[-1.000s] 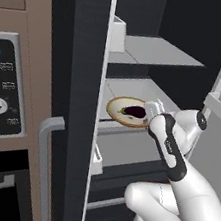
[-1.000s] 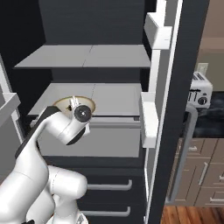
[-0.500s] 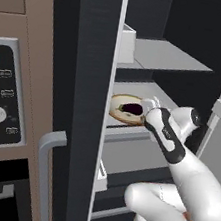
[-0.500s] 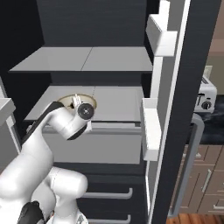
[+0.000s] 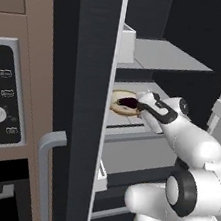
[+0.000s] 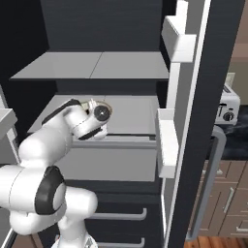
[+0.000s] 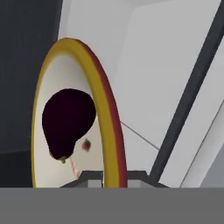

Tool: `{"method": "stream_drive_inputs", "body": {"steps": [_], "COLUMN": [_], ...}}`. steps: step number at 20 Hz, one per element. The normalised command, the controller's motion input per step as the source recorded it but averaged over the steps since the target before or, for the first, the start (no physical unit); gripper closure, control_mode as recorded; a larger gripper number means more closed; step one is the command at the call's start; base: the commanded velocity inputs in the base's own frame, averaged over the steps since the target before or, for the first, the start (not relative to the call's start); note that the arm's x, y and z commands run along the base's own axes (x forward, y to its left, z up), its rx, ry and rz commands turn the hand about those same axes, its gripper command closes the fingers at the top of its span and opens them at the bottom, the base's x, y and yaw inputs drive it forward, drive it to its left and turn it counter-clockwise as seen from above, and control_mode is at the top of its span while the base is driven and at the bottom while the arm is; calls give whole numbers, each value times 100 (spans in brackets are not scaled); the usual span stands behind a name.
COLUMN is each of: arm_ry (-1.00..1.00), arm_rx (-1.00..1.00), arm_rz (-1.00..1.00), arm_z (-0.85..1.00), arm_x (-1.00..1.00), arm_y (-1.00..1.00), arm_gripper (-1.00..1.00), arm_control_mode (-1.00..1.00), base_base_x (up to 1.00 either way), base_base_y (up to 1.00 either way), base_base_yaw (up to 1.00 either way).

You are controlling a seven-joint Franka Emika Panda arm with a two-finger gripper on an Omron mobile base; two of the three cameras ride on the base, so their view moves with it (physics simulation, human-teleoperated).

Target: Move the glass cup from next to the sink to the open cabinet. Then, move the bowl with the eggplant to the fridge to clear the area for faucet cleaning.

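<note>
Stage: bowl (image 5: 125, 104) with eggplant (image 5: 129, 102) on fridge shelf (image 6: 131, 114), near its middle | tool (image 5: 143, 103) clamped on bowl rim | left: let go, withdraw

The fridge door (image 5: 87, 78) hides the bowl's (image 5: 119, 107) left edge; its resting surface seems unclear.

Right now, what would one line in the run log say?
stage: bowl into fridge | bowl: on middle shelf, eggplant inside | gripper: jaws shut on bowl rim
</note>
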Motion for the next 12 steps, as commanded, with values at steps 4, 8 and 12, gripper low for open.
{"method": "stream_drive_inputs", "body": {"steps": [4, 8, 12], "arm_ry": [3, 1, 2], "arm_rx": [0, -1, -1], "arm_rz": [0, 0, 0], "arm_z": [-36, -58, -59], "arm_x": [51, 40, 43], "arm_y": [0, 0, 0], "arm_gripper": [100, 100, 100], "arm_control_mode": [-100, -100, -100], "base_base_x": [0, 0, 0], "base_base_y": [0, 0, 0], "base_base_yaw": [0, 0, 0]}}
